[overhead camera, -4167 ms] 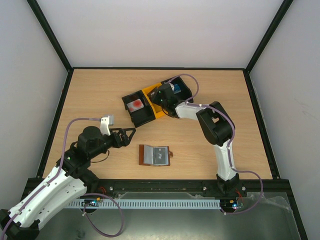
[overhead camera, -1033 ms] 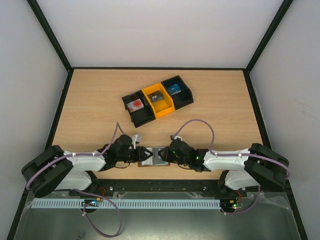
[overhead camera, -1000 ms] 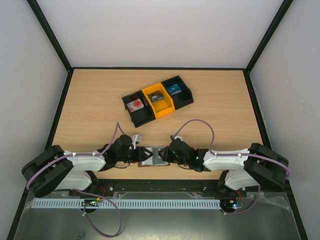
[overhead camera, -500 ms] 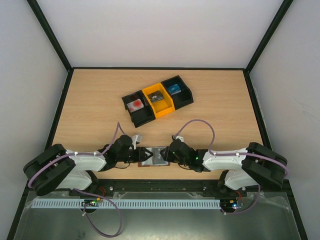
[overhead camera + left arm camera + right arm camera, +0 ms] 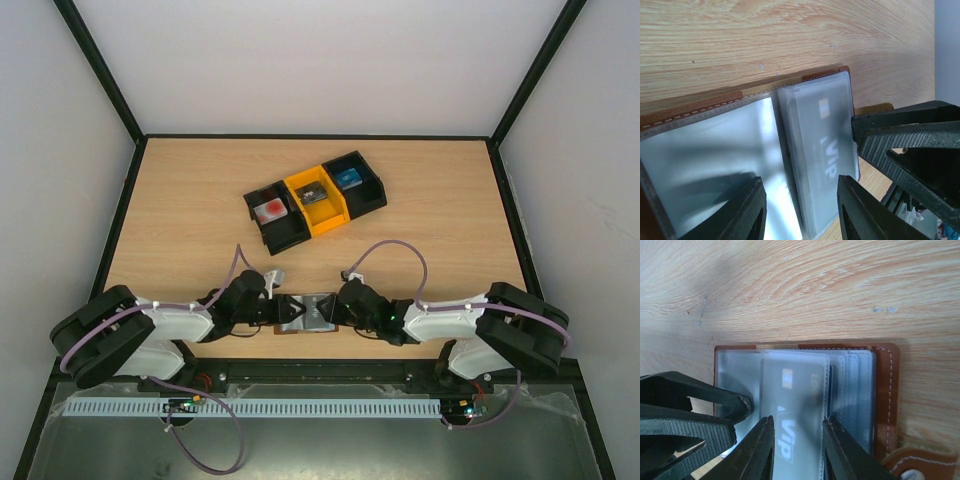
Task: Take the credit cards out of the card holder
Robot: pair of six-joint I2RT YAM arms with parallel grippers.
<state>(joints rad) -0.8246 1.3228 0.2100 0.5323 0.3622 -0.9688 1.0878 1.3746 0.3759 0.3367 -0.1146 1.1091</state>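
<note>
The brown leather card holder (image 5: 308, 312) lies spread open near the table's front edge, its clear sleeves up. A dark grey credit card (image 5: 795, 400) with white "VIP" lettering sits inside a sleeve. My right gripper (image 5: 800, 450) is low over the holder's right half, jaws partly open, fingertips on either side of that sleeve. My left gripper (image 5: 801, 210) stands open over the fold, one fingertip over the empty left sleeves, the other over the grey card (image 5: 822, 135). From above, the left gripper (image 5: 284, 311) and right gripper (image 5: 333, 308) face each other across the holder.
A row of three bins sits mid-table: a black bin (image 5: 272, 215) with a red-marked item, an orange bin (image 5: 317, 198) with a small dark item, and a black bin (image 5: 353, 182) holding a flat blue piece (image 5: 347, 178). Both arms lie low along the front edge.
Four seconds ago the right gripper was at the bins and the left arm stood off to the left. Both have come down onto the holder. Over the last second the right jaws narrowed slightly.
</note>
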